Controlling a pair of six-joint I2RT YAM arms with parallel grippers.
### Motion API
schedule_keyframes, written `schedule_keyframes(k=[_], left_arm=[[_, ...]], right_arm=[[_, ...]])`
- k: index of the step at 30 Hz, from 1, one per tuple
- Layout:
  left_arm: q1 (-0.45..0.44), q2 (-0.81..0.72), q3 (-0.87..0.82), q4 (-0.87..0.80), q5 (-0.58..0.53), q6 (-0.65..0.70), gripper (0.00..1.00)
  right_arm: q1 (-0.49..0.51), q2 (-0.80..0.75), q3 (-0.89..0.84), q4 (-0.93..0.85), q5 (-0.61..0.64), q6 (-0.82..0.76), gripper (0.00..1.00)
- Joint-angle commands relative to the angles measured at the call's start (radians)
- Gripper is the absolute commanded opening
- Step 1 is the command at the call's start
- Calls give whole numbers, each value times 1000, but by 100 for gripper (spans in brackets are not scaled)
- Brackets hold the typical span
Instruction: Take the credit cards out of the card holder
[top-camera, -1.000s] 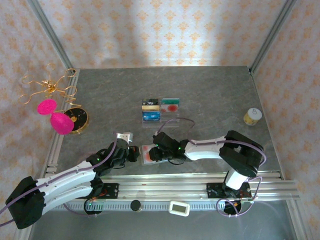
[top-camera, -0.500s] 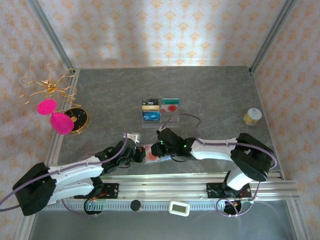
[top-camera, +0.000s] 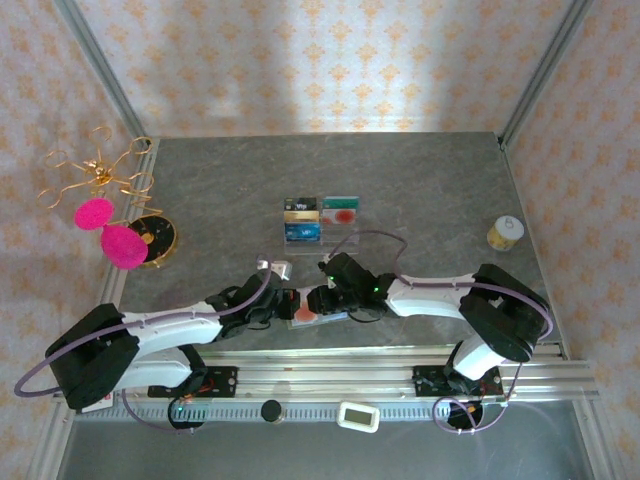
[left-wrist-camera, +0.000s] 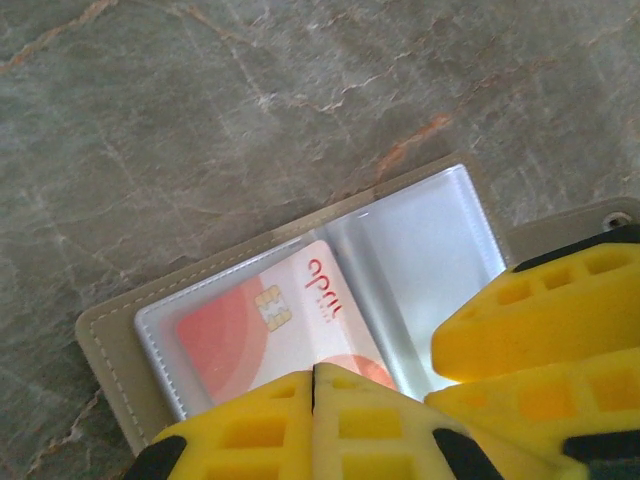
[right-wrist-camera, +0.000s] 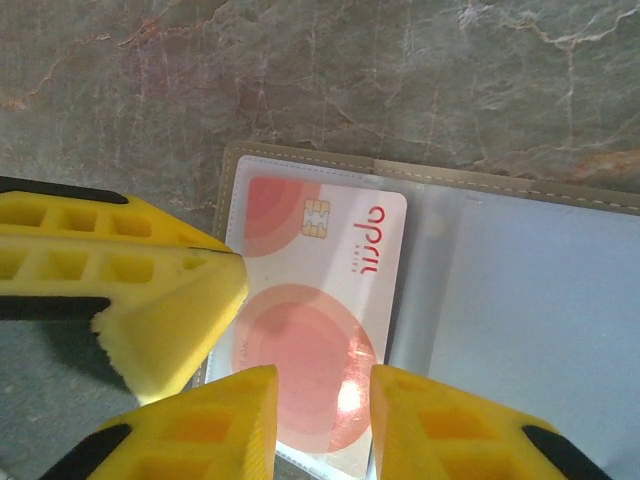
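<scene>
Pale, red-blotched thin plastic credit card (right-wrist-camera: 320, 290), likely light, stiff and slick, lies sleeved in the open olive-grey folding card holder (right-wrist-camera: 480, 180) at lower centre on the table (right-wrist-camera: 400, 70); pinch its bottom edge, which the parted, empty right fingers (right-wrist-camera: 220, 430) straddle, beside the clenched left fingers (right-wrist-camera: 150, 290).

The holder (top-camera: 330, 312) lies open on the table (top-camera: 420, 180), with a card (right-wrist-camera: 315, 290) in its left half. The left claw (left-wrist-camera: 313, 372) is at the holder's left edge, over the card's end. The right claw (right-wrist-camera: 322, 395) is above the same card, reaching in from the holder's right. Behind the holder stands a tray (top-camera: 342, 240) with more cards (top-camera: 300, 215) in it. Far right and behind is a jar (top-camera: 505, 233); far left and behind, a stand (top-camera: 150, 238). A rail (top-camera: 380, 362) runs before the holder.
</scene>
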Motion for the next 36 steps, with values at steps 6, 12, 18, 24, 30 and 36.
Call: schedule_keyframes(k=[6, 12, 18, 24, 30, 36], left_arm=[[-3, 3, -25, -29, -52, 4, 0], [2, -21, -59, -44, -74, -2, 0], [16, 10, -84, -44, -80, -1, 0], [23, 8, -103, -34, -67, 5, 0], [24, 15, -92, -47, -57, 18, 0], [23, -13, -101, -55, -66, 17, 0]], right_arm=[[-12, 8, -2, 30, -22, -19, 28], [-22, 41, 10, 36, -34, -22, 28], [-33, 74, 12, 52, -40, -20, 29], [-35, 94, 20, 73, -78, -19, 29], [-35, 117, 24, 80, -95, 2, 28], [-43, 72, 20, 48, -69, 19, 28]])
